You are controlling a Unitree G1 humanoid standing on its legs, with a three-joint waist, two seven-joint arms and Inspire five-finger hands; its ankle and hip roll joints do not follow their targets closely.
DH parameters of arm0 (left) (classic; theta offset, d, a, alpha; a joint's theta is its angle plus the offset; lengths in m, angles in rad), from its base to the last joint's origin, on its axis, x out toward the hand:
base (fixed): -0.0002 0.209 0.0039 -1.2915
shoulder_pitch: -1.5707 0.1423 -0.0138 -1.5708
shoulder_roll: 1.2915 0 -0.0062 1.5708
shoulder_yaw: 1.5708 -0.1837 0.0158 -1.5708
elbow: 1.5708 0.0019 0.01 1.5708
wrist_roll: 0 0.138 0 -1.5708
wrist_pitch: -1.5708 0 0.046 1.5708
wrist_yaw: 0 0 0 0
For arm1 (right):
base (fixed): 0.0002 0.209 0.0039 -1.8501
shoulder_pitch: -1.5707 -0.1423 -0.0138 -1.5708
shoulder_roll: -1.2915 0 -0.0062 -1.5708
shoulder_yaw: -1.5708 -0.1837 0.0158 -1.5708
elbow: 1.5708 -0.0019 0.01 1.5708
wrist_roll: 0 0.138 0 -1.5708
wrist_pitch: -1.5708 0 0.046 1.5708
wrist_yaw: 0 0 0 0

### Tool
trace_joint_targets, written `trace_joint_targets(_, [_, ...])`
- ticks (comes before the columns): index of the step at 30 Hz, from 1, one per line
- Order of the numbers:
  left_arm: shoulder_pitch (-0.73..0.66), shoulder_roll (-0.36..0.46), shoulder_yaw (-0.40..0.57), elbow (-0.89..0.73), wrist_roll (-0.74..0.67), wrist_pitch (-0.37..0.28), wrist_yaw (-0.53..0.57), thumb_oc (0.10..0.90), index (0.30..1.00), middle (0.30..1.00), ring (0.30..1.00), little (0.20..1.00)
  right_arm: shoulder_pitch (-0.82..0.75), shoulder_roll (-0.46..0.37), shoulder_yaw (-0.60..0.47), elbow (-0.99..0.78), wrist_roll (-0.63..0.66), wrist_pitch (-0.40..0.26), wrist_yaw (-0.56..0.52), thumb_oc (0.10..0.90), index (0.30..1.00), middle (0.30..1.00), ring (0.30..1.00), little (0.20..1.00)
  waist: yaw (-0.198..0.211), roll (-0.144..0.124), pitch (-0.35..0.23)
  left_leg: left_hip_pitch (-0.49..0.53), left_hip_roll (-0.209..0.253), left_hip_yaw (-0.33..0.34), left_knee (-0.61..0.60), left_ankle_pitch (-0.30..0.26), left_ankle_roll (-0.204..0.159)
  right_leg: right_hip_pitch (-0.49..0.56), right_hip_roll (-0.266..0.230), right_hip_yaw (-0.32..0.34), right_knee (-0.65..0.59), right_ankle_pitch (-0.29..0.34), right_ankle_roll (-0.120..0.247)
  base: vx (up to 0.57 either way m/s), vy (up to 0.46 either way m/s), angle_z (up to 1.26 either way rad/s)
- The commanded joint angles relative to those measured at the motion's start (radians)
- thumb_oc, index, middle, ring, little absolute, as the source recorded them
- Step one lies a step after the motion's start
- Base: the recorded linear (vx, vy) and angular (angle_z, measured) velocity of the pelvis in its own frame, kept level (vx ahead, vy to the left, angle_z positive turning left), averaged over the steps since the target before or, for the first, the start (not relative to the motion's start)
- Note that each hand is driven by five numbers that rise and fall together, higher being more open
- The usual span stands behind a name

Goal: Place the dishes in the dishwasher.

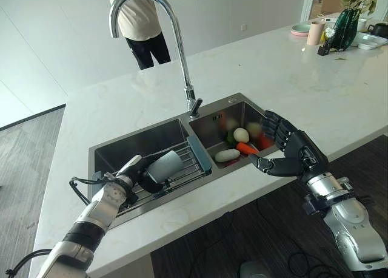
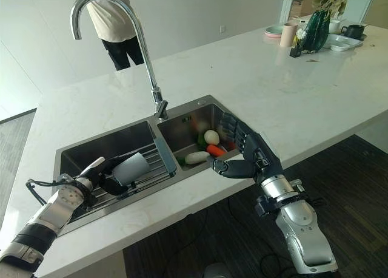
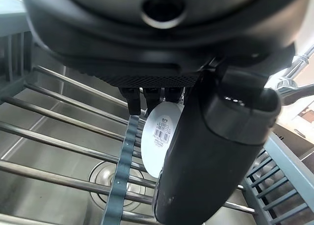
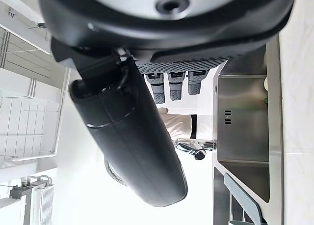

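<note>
We see the left hand (image 1: 134, 176) open around a grey cup (image 1: 165, 166), lying sideways on the sink rack (image 1: 193, 162), base toward that hand; right hand (image 1: 290, 149) hovers, fingers spread.

Brushed steel sink (image 1: 151, 138), glossy marble counter (image 1: 291, 77)

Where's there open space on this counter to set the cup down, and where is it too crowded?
The white marble counter is bare behind the steel sink, between the curved tap and the far-corner dishes. Crowded: the right basin's vegetables by the right hand, and the wire rack where the left hand reaches around the grey cup.
</note>
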Motion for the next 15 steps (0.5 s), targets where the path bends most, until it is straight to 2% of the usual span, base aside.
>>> trace_joint_targets(1, [-0.183,0.022,0.031,0.017,0.022,-0.031,0.084,0.800,0.900,0.900,0.900,0.900,-0.115,-0.020,-0.033,-0.072,0.007,-0.082,0.008,0.800,0.900,0.900,0.900,0.900,-0.018,0.003,-0.014,0.013,-0.006,-0.034,0.115,-0.236,0.029,0.068,0.007,-0.019,-0.015,-0.145,0.072,0.00,0.000,0.00])
trace_joint_targets(7, [-0.194,0.021,0.033,0.028,0.009,-0.043,0.095,0.800,0.900,0.900,0.900,0.900,-0.118,-0.021,-0.030,-0.073,0.007,-0.076,0.009,0.800,0.900,0.900,0.900,0.900,-0.018,0.001,-0.013,0.015,-0.008,-0.034,0.115,-0.237,0.030,0.070,0.008,-0.017,-0.015,-0.145,0.071,0.00,0.000,0.00])
trace_joint_targets(15, [-0.210,0.013,0.024,0.023,0.010,-0.029,0.099,0.800,0.900,0.900,0.900,0.900,-0.118,-0.018,-0.024,-0.073,0.007,-0.073,0.010,0.800,0.900,0.900,0.900,0.900,-0.022,0.000,-0.012,0.015,-0.012,-0.034,0.115,-0.240,0.033,0.071,0.009,-0.012,-0.015,-0.145,0.072,0.00,0.000,0.00])
